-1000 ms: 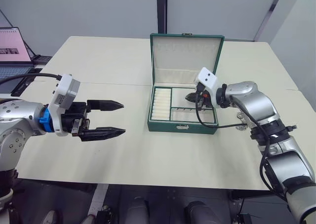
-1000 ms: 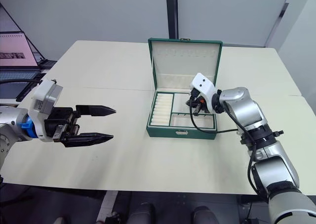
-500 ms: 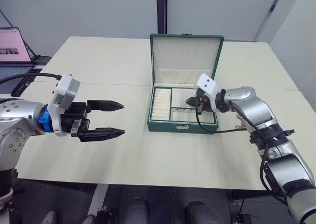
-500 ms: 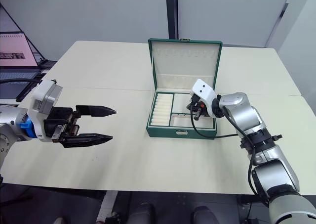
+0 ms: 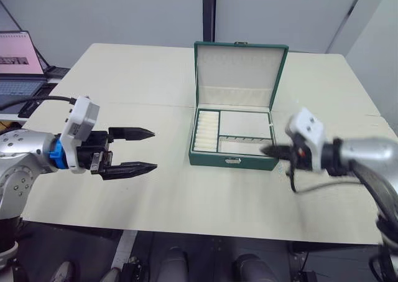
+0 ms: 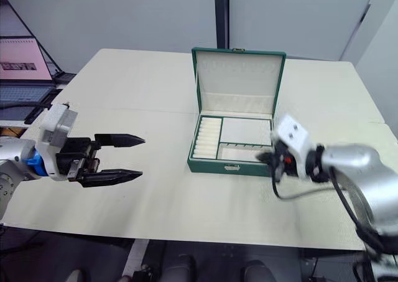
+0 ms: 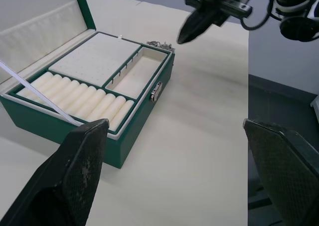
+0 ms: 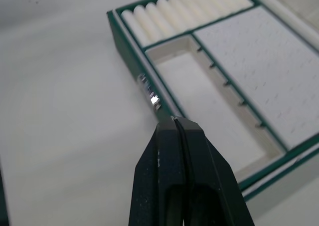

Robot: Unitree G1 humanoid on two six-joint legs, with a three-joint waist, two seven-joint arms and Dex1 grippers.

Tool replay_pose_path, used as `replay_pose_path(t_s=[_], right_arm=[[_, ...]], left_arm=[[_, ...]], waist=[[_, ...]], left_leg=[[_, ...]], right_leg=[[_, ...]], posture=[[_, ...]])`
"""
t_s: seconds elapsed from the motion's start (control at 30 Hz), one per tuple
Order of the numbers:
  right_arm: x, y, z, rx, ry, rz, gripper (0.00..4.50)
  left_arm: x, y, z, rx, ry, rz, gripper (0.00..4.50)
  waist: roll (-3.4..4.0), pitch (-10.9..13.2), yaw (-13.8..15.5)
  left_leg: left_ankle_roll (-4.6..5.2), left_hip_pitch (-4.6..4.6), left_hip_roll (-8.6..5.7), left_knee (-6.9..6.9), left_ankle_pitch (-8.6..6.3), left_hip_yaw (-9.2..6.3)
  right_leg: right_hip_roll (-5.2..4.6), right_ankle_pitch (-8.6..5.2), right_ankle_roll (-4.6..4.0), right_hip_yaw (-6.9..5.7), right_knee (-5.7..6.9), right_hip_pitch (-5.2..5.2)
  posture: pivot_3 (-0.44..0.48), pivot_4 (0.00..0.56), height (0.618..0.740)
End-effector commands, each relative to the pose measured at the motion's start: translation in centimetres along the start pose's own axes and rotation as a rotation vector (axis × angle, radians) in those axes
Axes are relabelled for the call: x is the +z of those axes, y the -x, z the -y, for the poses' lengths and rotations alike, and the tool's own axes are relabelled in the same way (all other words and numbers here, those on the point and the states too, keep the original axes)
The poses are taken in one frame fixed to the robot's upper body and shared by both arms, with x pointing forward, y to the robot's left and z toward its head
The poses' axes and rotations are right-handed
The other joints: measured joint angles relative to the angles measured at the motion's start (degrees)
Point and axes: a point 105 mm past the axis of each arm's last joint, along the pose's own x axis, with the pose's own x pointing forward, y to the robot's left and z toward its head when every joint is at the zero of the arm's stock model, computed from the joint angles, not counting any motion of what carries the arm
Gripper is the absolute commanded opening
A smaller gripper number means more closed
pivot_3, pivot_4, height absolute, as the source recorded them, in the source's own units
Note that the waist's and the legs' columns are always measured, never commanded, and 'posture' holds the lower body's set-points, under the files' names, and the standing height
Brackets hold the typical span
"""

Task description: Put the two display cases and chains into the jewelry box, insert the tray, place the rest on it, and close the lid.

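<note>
The dark green jewelry box [image 5: 211, 159] stands open mid-table, its cream-lined lid [image 5: 241, 76] upright. The tray [image 5: 244, 125] sits inside it, ring rolls on the left, and nothing shows on it. A small silver chain [image 7: 159, 45] lies on the table by the box's front right corner. My right gripper [image 5: 264, 151] is shut with nothing in it, low at the box's front right corner, near the clasp [image 8: 149, 91]. My left gripper [image 5: 154, 149] hangs open over bare table left of the box. The display cases are hidden.
A laptop [image 5: 15, 51] stands off the table's far left. A seam runs across the tabletop [image 5: 137, 76] behind the box's base. The near table edge lies well below both grippers.
My right gripper has pulled back from over the tray to the box's front right corner, moving fast. The camera has shifted slightly. My left gripper has stayed put.
</note>
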Motion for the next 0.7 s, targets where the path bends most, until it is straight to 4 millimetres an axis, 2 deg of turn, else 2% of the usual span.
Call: replay_pose_path(t_s=[0.03, 0.13, 0.27, 0.43, 0.6, 0.7], right_arm=[[-1.6, 1.7, -2.0, -0.067, -0.04, 0.001, 0.02], [-3.8, 2.0, -3.7, -0.03, -0.121, -0.026, 0.55], [-5.3, 2.0, -4.9, -0.049, -0.179, -0.019, 1.54], [-5.8, 2.1, -5.7, -0.068, -0.19, -0.013, 2.86], [-6.0, 2.3, -5.2, -0.135, -0.195, -0.016, 4.48], [-6.6, 2.7, -4.6, -0.209, -0.203, -0.034, 4.48]], left_arm=[[0.5, 0.2, 0.4, -0.033, -0.064, -0.013, 4.5], [0.3, -0.1, 0.4, -0.05, -0.07, -0.015, 4.5], [0.1, -0.4, 0.3, -0.065, -0.077, -0.016, 4.5], [0.3, -0.6, 0.2, -0.075, -0.096, -0.019, 4.5], [1.2, -1.7, -0.6, -0.038, -0.16, 0.015, 4.5], [2.1, -4.5, -1.4, 0.042, -0.185, 0.06, 4.5]], waist=[[-0.05, 0.0, -0.1], [-0.06, 0.0, -0.4], [-0.1, -0.1, -0.5], [-0.19, -0.1, -0.5], [-0.27, -0.2, -0.3], [-0.35, -0.2, -0.1]], left_leg=[[0.0, 0.01, 0.01, 0.0, 0.0, -0.02], [0.0, 0.03, 0.0, 0.02, 0.0, 0.01], [0.01, 0.03, -0.01, 0.03, -0.01, 0.02], [0.02, 0.03, -0.02, 0.04, -0.01, 0.0], [0.01, 0.03, -0.04, 0.05, -0.01, -0.02], [0.01, 0.02, -0.06, 0.09, -0.01, -0.04]], right_leg=[[0.01, 0.0, 0.0, -0.02, 0.0, 0.03], [0.01, 0.0, 0.0, 0.03, 0.01, 0.04], [0.01, 0.0, 0.0, 0.05, 0.0, 0.06], [0.01, 0.0, 0.0, 0.05, 0.0, 0.07], [0.01, 0.0, 0.0, 0.03, 0.0, 0.1], [0.0, 0.0, 0.0, 0.02, -0.02, 0.15]], posture=[[0.0, 0.15, 0.74], [0.0, 0.15, 0.74], [0.0, 0.15, 0.74], [0.0, 0.15, 0.74], [0.0, 0.15, 0.74], [0.0, 0.15, 0.74]])
